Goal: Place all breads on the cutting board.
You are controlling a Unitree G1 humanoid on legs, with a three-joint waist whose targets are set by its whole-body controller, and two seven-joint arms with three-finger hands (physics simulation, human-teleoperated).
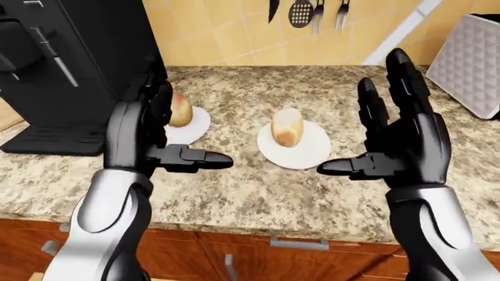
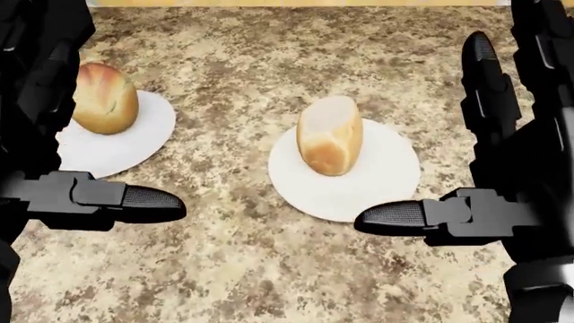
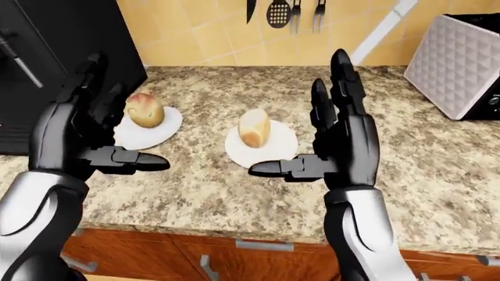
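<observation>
Fingers on both our hands stand spread, gripping nothing. In the left-eye view our left hand [image 1: 160, 137] is raised over the counter [image 1: 234, 193], palm turned inward, thumb pointing right, and it partly hides the left bread [image 1: 180, 110] on its plate [image 1: 191, 127]. Our right hand [image 1: 398, 143] is raised too, thumb pointing left toward the second plate [image 1: 300, 153], where the middle bread [image 1: 286, 127] stands upright. Both hands hang above the counter, touching neither bread. A black appliance [image 1: 78, 70] fills the top left, utensils [image 1: 300, 13] hang on the tiled wall, and a white quilted box [image 1: 469, 61] sits at the far right. Wooden cabinets [image 1: 258, 257] run below the counter edge.

In the head view we look down on the counter. The left bread sits on its plate at the left edge, partly behind our left hand. The middle bread stands near the centre of its plate, between the two thumbs and above them in the picture. Our thumbs point at each other, well apart.

In the right-eye view the left bread shows whole, just right of our left hand. The middle bread sits just left of our right hand. We see no cutting board in any view.
</observation>
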